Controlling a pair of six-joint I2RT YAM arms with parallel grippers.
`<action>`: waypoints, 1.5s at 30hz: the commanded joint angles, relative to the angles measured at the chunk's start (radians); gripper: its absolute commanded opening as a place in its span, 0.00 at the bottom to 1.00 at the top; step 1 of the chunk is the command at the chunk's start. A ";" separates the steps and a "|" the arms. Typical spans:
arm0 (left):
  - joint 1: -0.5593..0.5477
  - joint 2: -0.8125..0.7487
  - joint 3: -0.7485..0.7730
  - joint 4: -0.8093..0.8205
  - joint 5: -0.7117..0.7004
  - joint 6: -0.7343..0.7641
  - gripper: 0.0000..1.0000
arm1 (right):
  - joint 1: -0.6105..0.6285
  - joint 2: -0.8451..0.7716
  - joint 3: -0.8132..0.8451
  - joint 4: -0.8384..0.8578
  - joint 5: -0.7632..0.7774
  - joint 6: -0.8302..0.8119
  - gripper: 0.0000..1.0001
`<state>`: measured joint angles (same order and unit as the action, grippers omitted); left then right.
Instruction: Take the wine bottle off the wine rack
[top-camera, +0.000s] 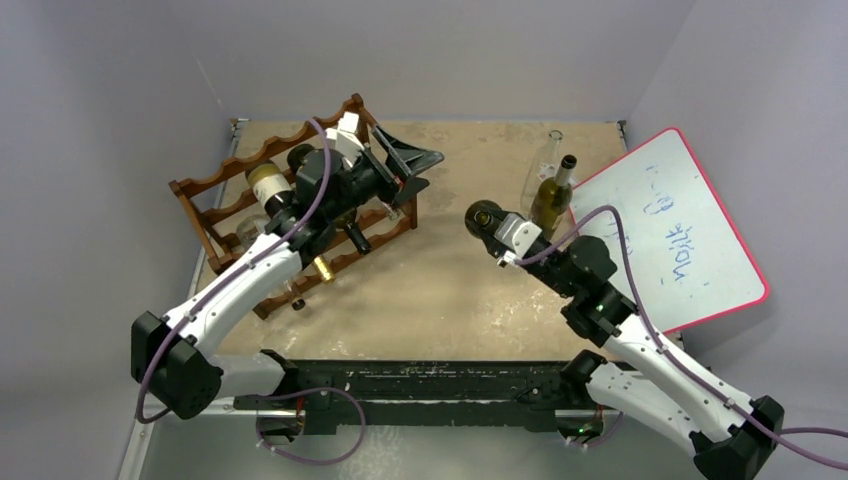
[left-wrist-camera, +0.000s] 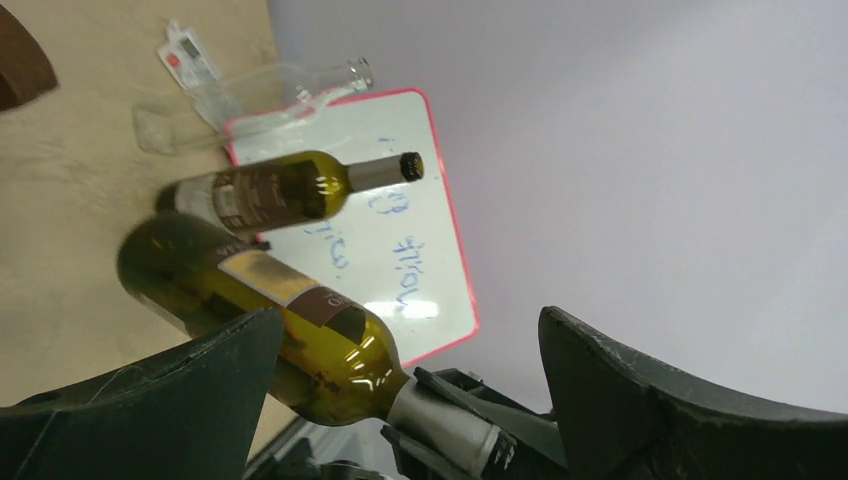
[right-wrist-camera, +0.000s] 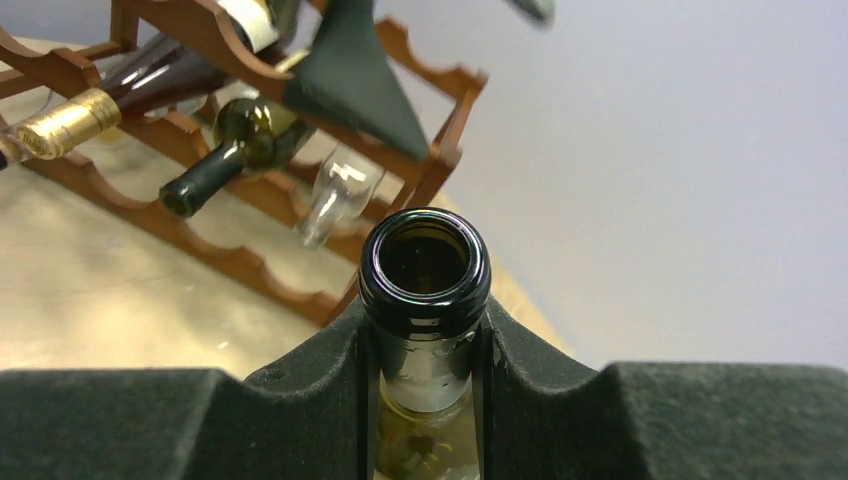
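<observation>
The dark wooden wine rack (top-camera: 215, 181) stands at the back left and holds several bottles. It also shows in the right wrist view (right-wrist-camera: 262, 272). My right gripper (top-camera: 494, 224) is shut on the neck of an olive-green wine bottle (top-camera: 482, 216), away from the rack at mid-table. The fingers (right-wrist-camera: 300, 390) clamp the neck below the open mouth (right-wrist-camera: 425, 262). In the left wrist view the bottle (left-wrist-camera: 262, 312) is tilted, neck up, and I cannot tell whether its base touches the table. My left gripper (top-camera: 418, 168) is open and empty over the rack's right end.
A green bottle (top-camera: 551, 200) with a dark cap and a clear bottle (top-camera: 543, 160) stand at the back right. A pink-edged whiteboard (top-camera: 690, 240) leans beyond them. On the rack lie a gold-foil neck (right-wrist-camera: 60, 125), a dark green bottle (right-wrist-camera: 240, 140) and a clear one (right-wrist-camera: 335, 195).
</observation>
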<state>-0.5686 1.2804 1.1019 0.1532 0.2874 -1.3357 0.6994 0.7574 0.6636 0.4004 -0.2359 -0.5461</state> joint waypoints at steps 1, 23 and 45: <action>0.013 -0.079 0.103 -0.112 -0.096 0.216 1.00 | -0.003 -0.033 0.092 -0.030 0.187 0.191 0.00; 0.016 -0.222 0.159 -0.342 -0.210 0.454 1.00 | -0.190 -0.065 0.080 -0.246 0.632 0.556 0.00; 0.016 -0.277 0.187 -0.439 -0.284 0.478 1.00 | -0.372 -0.104 -0.144 0.068 0.697 0.572 0.00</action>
<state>-0.5568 1.0050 1.2343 -0.2878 0.0174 -0.8856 0.3534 0.6846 0.5316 0.2253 0.4618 0.0231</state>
